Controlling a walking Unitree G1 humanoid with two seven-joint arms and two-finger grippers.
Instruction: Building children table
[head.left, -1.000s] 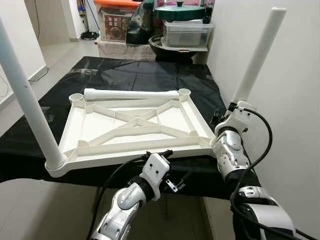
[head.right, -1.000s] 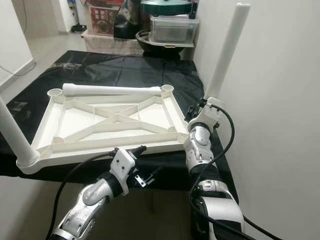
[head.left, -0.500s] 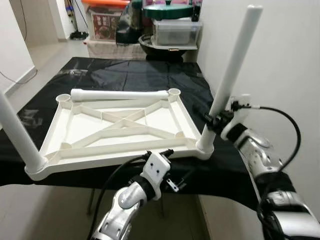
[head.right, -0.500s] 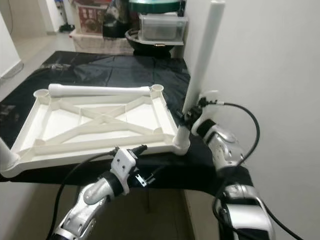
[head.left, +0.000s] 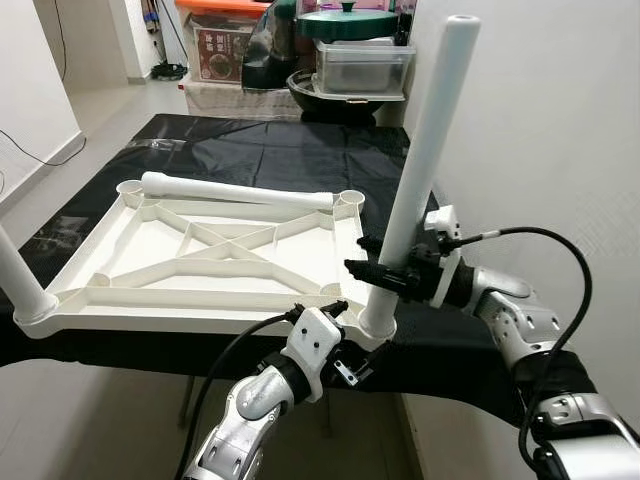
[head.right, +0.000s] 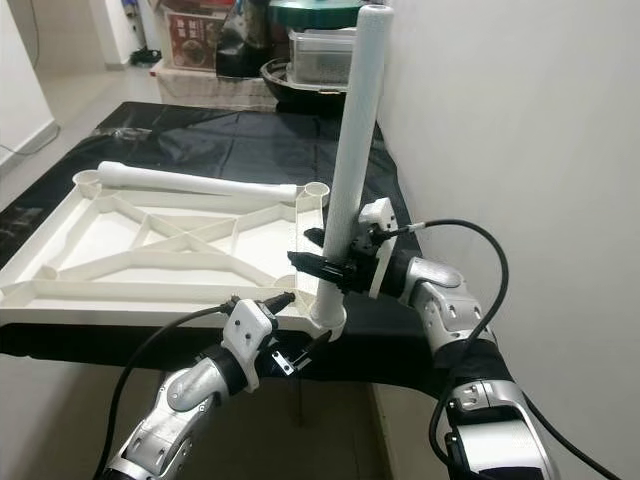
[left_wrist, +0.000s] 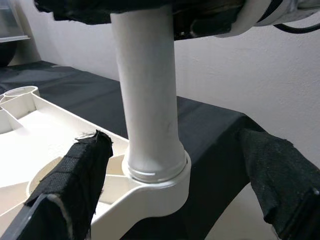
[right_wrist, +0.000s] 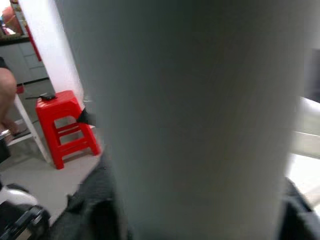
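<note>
Left eye view: right claw has swung leg leftward.

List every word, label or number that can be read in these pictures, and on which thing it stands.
None can be read.
Storage box on the far shelf: printed label, too small and blurred to read.
White table top, table leg, both grippers: no text visible.

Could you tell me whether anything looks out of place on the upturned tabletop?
One loose leg lies flat across the far edge of the tabletop, between its two empty far sockets. The leg in the right gripper also stands slightly tilted in its near corner socket.
</note>
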